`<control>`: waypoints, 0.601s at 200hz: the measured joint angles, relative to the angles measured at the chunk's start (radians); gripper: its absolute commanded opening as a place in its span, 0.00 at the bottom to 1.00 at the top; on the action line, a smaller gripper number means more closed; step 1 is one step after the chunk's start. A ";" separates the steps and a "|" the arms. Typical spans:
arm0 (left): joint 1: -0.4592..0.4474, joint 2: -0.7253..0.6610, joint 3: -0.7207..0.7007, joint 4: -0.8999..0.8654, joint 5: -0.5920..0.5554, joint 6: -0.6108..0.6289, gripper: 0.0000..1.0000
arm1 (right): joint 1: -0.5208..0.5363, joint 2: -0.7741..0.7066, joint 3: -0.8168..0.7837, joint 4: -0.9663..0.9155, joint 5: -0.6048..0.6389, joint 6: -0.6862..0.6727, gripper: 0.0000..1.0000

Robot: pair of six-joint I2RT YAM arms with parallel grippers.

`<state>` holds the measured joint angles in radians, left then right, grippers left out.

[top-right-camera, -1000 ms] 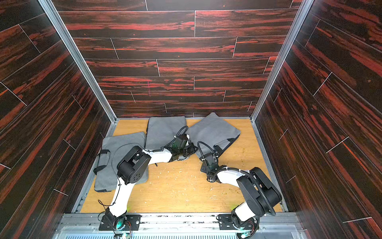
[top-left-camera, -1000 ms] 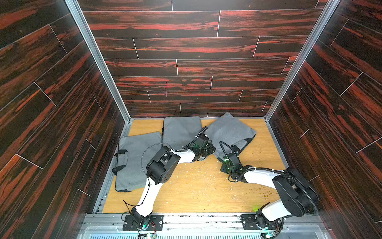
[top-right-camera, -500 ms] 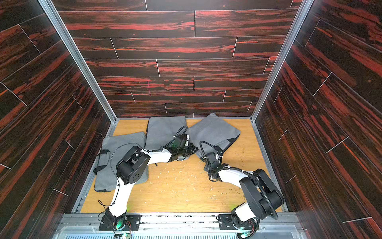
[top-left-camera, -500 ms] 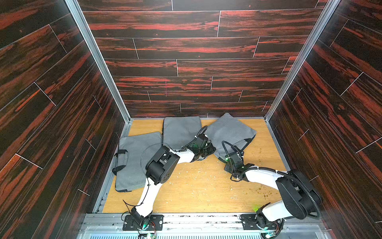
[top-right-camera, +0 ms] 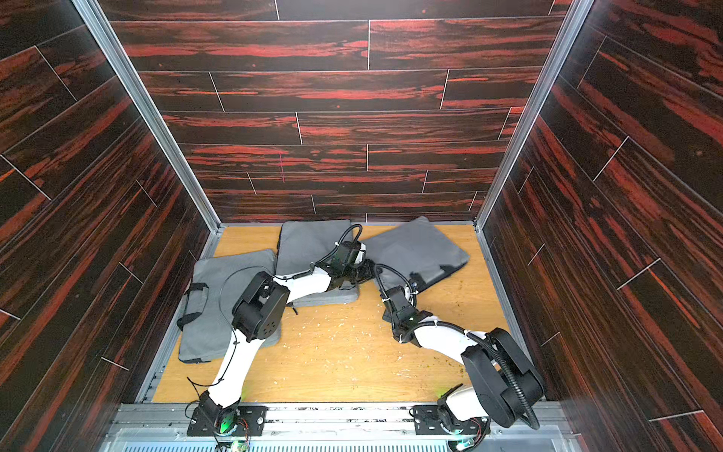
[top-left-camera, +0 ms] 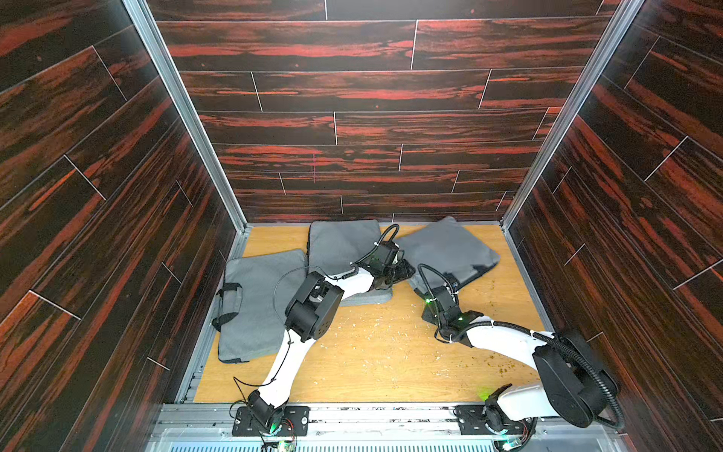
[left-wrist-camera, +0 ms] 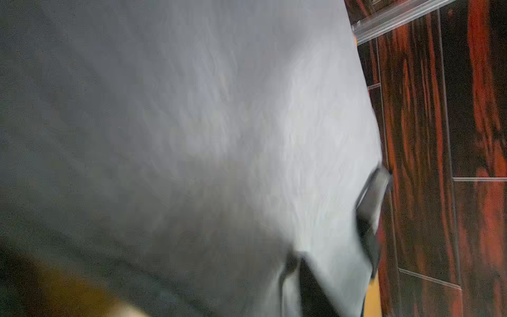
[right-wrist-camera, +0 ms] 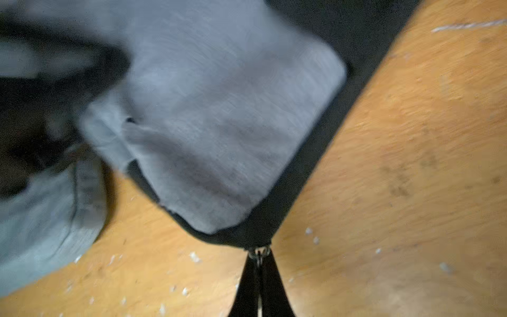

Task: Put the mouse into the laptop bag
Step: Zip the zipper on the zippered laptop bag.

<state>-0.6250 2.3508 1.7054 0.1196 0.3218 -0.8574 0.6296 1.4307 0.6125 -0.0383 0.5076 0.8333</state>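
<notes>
The grey laptop bag (top-left-camera: 446,250) (top-right-camera: 414,250) lies at the back right of the wooden floor, its dark open edge facing front right. My right gripper (right-wrist-camera: 258,255) (top-left-camera: 436,293) is shut on the small metal zipper pull (right-wrist-camera: 259,250) at the bag's near corner. At the bag's left edge is my left gripper (top-left-camera: 401,270) (top-right-camera: 360,270). The blurred left wrist view is filled with the bag's fabric (left-wrist-camera: 219,109); one dark finger (left-wrist-camera: 312,293) shows well off the middle and the other is hidden, so the jaws stand open. The mouse is out of view.
Two more grey bags lie on the floor: one at the back middle (top-left-camera: 340,242) under the left arm, one along the left wall (top-left-camera: 258,305) with black handles. Dark wood walls close in three sides. White crumbs speckle the floor (top-left-camera: 371,352).
The left gripper's jaws have parted. The right-hand bag has shifted a little to the right and looks blurred. The right gripper stays shut on the zipper pull.
</notes>
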 measured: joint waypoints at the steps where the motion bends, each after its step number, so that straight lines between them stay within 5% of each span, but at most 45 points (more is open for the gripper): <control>1: 0.000 0.000 0.000 0.000 -0.002 -0.001 0.83 | 0.000 0.000 0.000 -0.001 0.000 0.000 0.00; 35: 0.027 -0.045 -0.075 0.085 -0.006 -0.017 0.95 | 0.014 0.006 0.006 -0.023 -0.018 -0.002 0.00; 85: 0.010 -0.324 -0.577 0.411 -0.044 -0.205 1.00 | 0.014 0.037 0.040 -0.022 -0.035 -0.024 0.00; 120: -0.066 -0.327 -0.628 0.528 -0.057 -0.311 1.00 | 0.014 0.037 0.040 -0.018 -0.045 -0.040 0.00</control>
<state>-0.6914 2.0239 1.0771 0.6476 0.2646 -1.1683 0.6437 1.4673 0.6529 -0.0559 0.4625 0.7929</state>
